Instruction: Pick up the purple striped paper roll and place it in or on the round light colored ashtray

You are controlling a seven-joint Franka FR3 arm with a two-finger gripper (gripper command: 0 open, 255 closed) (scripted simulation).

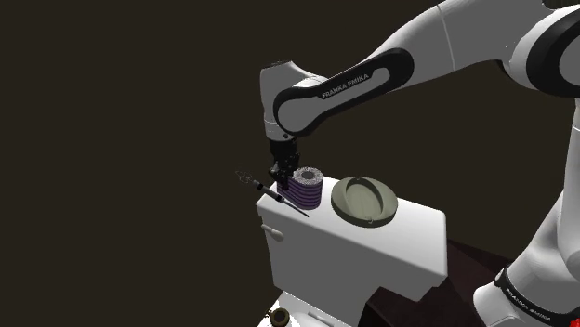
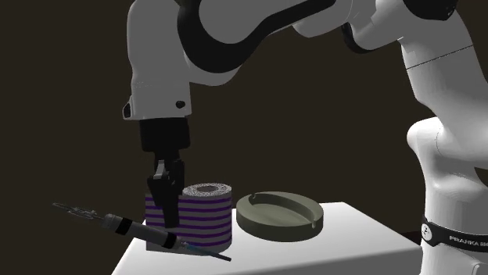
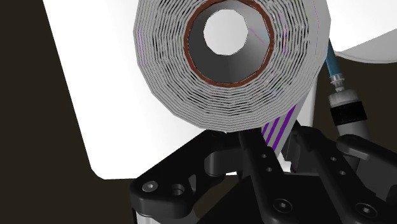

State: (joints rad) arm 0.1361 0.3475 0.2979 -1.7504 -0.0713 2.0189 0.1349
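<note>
Shoulder view, left to right: one pen-like tool (image 1: pixel 282 200), thin and hard to identify; one gripper (image 1: pixel 278 176) low against one upright purple-striped paper roll (image 1: pixel 305 190) on white block (image 1: pixel 372 251), grip width cannot tell; one round grey-green ashtray (image 1: pixel 365 200), apart from roll.

My glossy white round-shelled robot arm (image 1: pixel 446 42) with black joints.
I read white "FRANKA EMIKA" lettering (image 1: pixel 344 85) on one dark band; the matte black gripper (image 2: pixel 166 205) body carries round screws (image 3: pixel 149 186).
</note>
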